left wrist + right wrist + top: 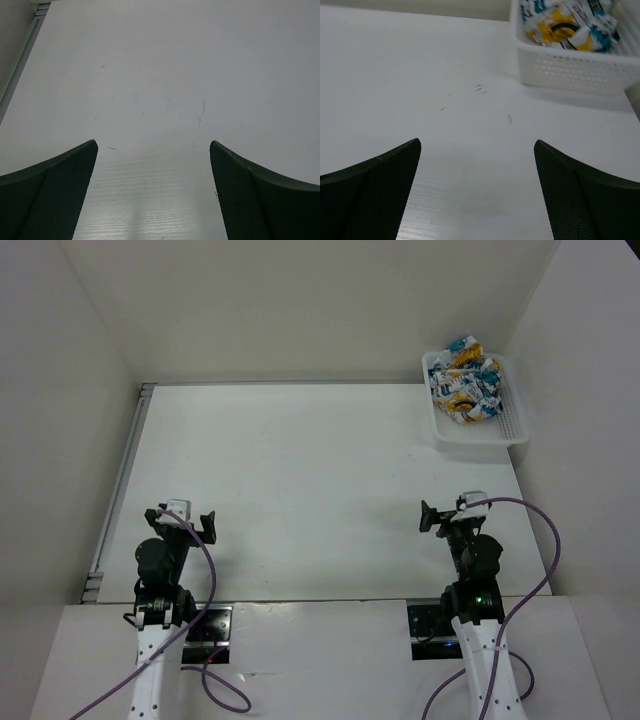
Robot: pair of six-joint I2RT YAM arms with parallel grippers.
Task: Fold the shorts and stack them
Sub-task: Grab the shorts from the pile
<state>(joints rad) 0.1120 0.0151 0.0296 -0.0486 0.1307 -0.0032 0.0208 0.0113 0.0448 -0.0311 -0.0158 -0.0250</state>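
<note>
The shorts (466, 380), white with teal, yellow and black print, lie crumpled in a white mesh basket (487, 435) at the far right of the table. They also show in the right wrist view (570, 25), inside the basket (575, 70). My left gripper (186, 521) is open and empty over bare table near the front left; its jaws stand wide apart in the left wrist view (152, 150). My right gripper (447, 513) is open and empty near the front right, well short of the basket; its jaws stand wide apart in the right wrist view (477, 147).
White walls enclose the table at the back and both sides. A metal rail (120, 480) runs along the table's left edge. The basket sits against the right wall.
</note>
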